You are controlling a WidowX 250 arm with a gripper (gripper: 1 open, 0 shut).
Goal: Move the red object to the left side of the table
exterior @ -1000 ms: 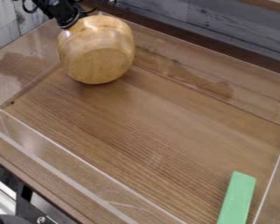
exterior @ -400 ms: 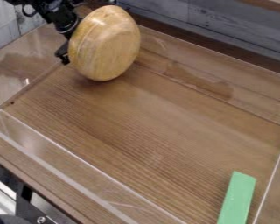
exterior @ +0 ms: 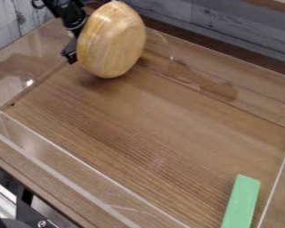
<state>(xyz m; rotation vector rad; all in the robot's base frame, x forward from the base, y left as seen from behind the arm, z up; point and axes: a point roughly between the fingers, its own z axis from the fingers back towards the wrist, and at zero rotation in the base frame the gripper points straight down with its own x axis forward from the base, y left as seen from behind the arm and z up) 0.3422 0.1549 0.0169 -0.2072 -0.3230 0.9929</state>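
Note:
The red object does not show in the camera view. A round wooden bowl (exterior: 113, 40) stands tipped up on its edge at the back left of the table (exterior: 157, 125), with its outside turned toward the camera. My black gripper (exterior: 72, 43) is at the bowl's left rim, pointing steeply down. It looks shut on that rim, though the fingertips are partly hidden behind the bowl.
A flat light-green rectangular block (exterior: 241, 214) lies at the front right corner. Low clear acrylic walls (exterior: 56, 165) edge the tabletop. A dark plank wall runs behind the back edge.
The gripper rolled at the wrist while shifting a little to the right. The bowl tipped further up onto its edge and leans more to the right.

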